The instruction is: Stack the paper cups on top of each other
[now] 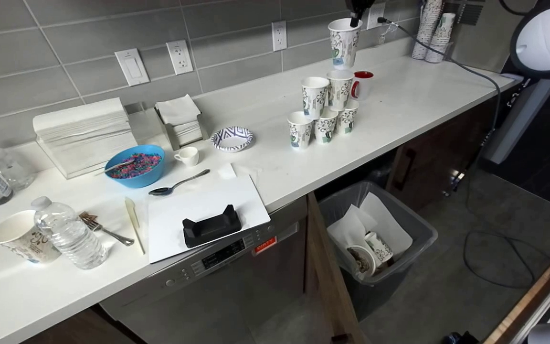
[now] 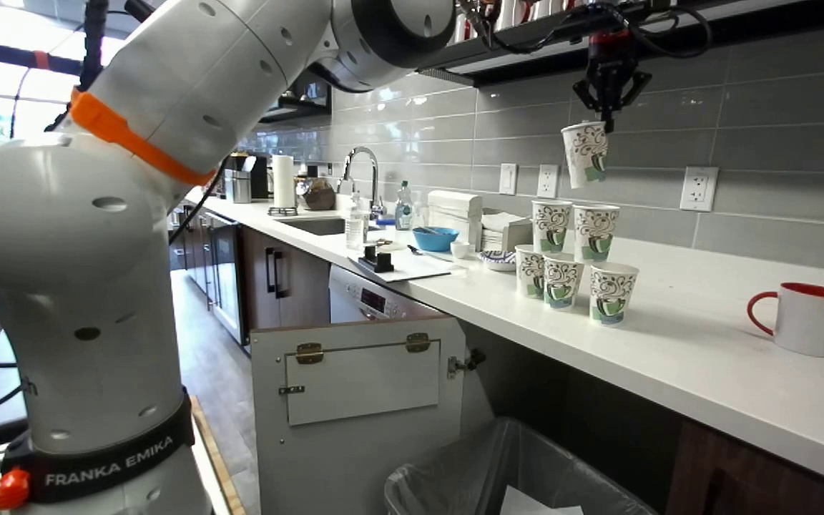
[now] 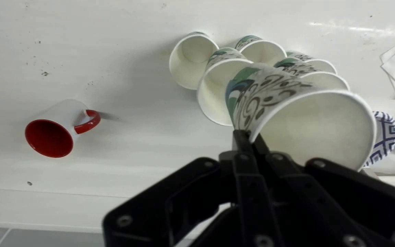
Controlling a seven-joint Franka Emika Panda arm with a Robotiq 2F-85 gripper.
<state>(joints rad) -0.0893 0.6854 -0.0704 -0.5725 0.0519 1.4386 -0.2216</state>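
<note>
Wrist view: the gripper is closed to the thickness of a paper wall and pinches the held cup at its rim; its jaws stand nearly together, one outside the cup and one inside. In both exterior views, the held cup hangs mouth up over the counter. In an exterior view it tilts slightly, and a gap separates its base from the rims of the two upper cups. The upper cups stand upright on the rims of the three lower cups, each upper cup bridging a pair of neighbours. The lower cups stand upright on the counter; whether they touch one another cannot be determined from these angles. The mug, white outside with a red interior and red handle, stands upright near the lower cups and apart from them. In an exterior view, the patterned bowl rests on the counter on the side of the lower cups away from the mug. The small mug is located between the patterned bowl and the blue bowl. A spoon lies near the white sheet, which carries the black holder. Below the counter, the bin stands with its top open and contains white paper.
</note>
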